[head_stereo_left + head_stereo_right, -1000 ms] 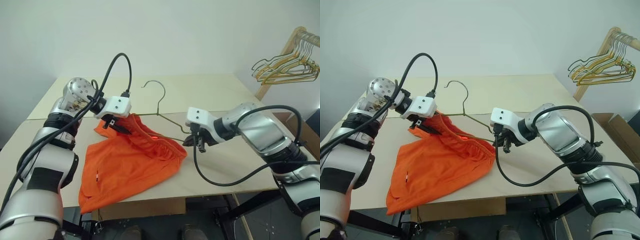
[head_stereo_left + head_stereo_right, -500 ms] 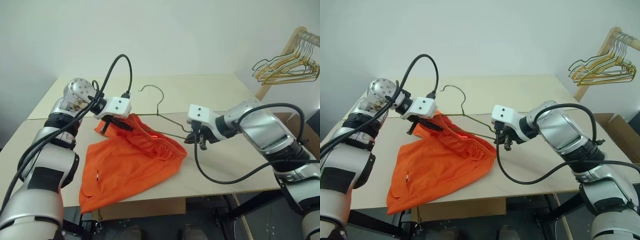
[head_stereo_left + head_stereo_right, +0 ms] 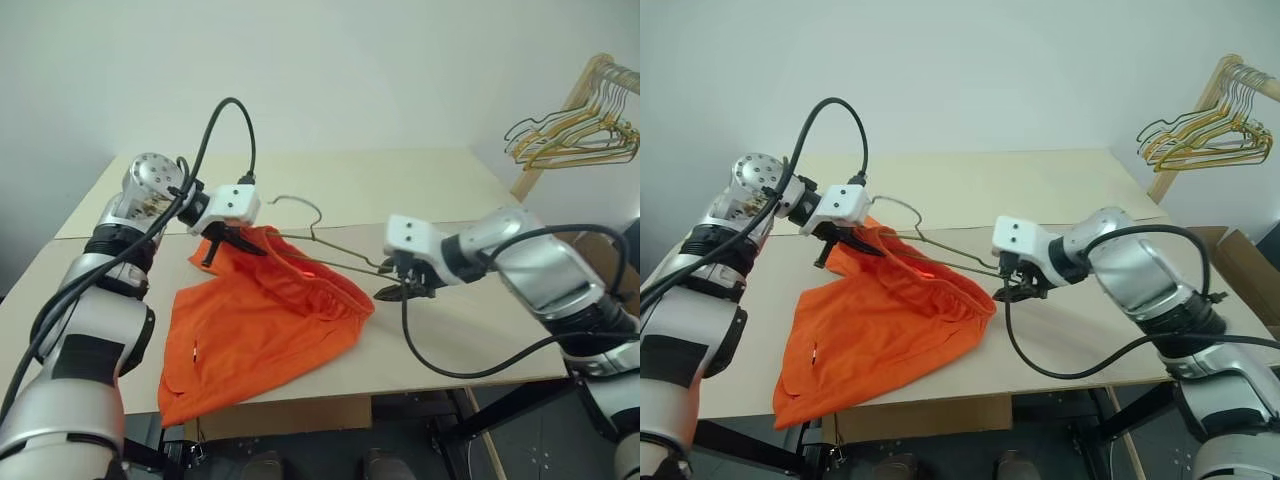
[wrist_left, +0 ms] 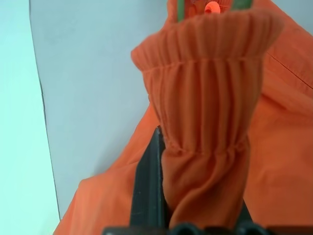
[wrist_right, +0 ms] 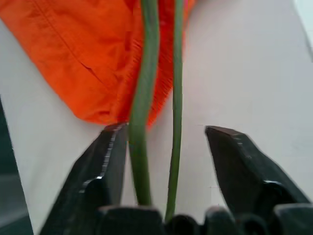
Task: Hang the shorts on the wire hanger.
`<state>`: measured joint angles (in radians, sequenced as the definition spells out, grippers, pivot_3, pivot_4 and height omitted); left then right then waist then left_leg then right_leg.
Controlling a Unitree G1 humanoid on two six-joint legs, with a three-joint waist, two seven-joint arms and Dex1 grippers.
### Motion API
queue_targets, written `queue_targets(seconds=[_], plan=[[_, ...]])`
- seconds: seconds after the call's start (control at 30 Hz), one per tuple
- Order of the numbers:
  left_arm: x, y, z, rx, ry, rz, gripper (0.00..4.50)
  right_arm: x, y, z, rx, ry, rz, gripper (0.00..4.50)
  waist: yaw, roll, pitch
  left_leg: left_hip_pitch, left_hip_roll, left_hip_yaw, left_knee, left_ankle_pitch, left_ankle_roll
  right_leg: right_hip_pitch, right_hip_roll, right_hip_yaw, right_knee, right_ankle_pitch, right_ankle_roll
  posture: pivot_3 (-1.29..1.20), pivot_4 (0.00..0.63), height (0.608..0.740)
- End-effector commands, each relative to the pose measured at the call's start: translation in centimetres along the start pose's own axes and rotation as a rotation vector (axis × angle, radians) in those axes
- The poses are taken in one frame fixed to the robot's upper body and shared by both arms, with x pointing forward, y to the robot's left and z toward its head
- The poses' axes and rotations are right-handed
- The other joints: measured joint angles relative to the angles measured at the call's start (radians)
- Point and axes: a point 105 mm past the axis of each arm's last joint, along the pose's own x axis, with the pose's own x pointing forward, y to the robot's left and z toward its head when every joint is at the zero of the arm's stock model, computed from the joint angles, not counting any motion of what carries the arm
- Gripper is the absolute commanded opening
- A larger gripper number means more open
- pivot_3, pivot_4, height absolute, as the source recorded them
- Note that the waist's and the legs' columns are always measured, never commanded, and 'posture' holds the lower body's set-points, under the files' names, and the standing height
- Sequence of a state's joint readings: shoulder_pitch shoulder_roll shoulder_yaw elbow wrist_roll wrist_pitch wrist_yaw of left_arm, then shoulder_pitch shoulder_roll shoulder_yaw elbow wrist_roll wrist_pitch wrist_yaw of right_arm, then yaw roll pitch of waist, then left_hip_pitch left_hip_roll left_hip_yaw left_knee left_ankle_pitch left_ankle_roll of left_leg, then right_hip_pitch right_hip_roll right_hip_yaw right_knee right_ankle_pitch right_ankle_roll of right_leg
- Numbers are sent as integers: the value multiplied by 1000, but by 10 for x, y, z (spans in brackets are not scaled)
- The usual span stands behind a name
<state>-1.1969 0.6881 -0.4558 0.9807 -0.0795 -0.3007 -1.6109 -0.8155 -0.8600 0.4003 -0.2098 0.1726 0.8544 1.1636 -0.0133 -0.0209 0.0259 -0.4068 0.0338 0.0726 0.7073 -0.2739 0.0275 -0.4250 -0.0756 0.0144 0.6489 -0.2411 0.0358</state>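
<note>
The shorts (image 3: 265, 325) drape over the counter's (image 3: 450, 330) near edge, with bare top open beyond and to the right. Bright orange, their gathered waistband is between the open fingers of the left end effector (image 3: 222, 240). The wire hanger (image 3: 330, 255) runs through the waistband; its wires pass between the right end effector's (image 3: 395, 288) spread fingers. Gold hangers (image 3: 575, 135) hang from a wooden rack by the wall.

My shorts (image 3: 265, 325) are soft, matt orange cloth, ribbed and gathered along the waistband. The wire hanger (image 5: 146, 98) is thin, smooth grey-green metal, and the table (image 3: 460, 330) is pale, matt wood.
</note>
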Motion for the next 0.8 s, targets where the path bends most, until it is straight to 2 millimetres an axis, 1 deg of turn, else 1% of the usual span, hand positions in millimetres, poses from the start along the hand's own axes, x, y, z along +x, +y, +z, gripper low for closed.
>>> queue_targets(seconds=[0.03,0.1,0.2,0.27,0.33,0.4,0.43,0.5,0.53,0.63,0.67,0.73,0.8], plan=[[-7,3,7,6,-26,22,16,-22,-8,8,5,-52,-87,4387,0,0,0,0,0,0,0,0,0,0,0,0,0,0,0,-15,0,740],[-7,2,6,-1,-26,21,16,-35,-13,5,47,-76,-133,4452,0,0,0,0,0,0,0,0,0,0,0,0,0,0,0,-16,0,740],[-7,-1,3,-14,-29,19,16,-64,-23,2,164,-169,-224,4452,2,0,0,0,0,0,0,0,0,0,0,0,0,0,0,-11,0,740],[-7,-2,3,-25,-33,20,16,-84,-25,0,253,-258,-256,4452,3,0,0,0,0,0,1,0,0,0,0,0,0,0,0,-13,0,740],[-7,-2,2,-36,-37,20,16,-97,-18,-8,294,-318,-263,4452,5,0,0,0,0,0,1,0,0,1,0,0,0,0,0,-14,0,740],[-8,-2,2,-48,-40,21,16,-101,-2,-22,338,-354,-234,4452,10,-1,0,0,0,-1,2,-1,1,2,0,-1,-1,0,0,-16,0,740],[-8,-2,2,-55,-44,23,16,-99,7,-30,364,-358,-213,4452,12,-1,-1,0,0,-1,2,-1,1,2,0,-1,-1,0,0,-18,0,740],[-9,0,4,-69,-55,27,16,-84,28,-51,420,-327,-170,4452,15,-1,-1,0,0,-1,3,-1,2,3,0,-1,-1,0,0,-22,0,740],[-9,1,5,-73,-58,29,16,-77,36,-57,445,-321,-150,4452,14,-1,-1,0,0,-1,4,-1,2,3,0,-1,0,0,1,-24,0,740],[-9,3,8,-77,-65,31,16,-43,60,-72,552,-355,-78,4452,6,-1,-1,1,0,-1,5,-1,2,3,0,1,1,1,1,-31,0,740],[-9,3,8,-78,-67,32,16,-28,64,-76,582,-364,-87,4452,0,-2,-1,2,0,-1,5,-1,2,4,1,1,1,2,2,-31,0,740],[-9,4,9,-81,-70,32,16,-3,65,-82,660,-386,-115,4452,-8,-2,-1,3,1,-2,5,-1,2,5,2,1,1,2,1,-35,0,740],[-10,4,10,-83,-69,33,16,24,66,-76,747,-451,-97,4452,-14,-2,-1,2,1,-2,4,-1,2,3,2,2,1,2,1,-40,0,740]])
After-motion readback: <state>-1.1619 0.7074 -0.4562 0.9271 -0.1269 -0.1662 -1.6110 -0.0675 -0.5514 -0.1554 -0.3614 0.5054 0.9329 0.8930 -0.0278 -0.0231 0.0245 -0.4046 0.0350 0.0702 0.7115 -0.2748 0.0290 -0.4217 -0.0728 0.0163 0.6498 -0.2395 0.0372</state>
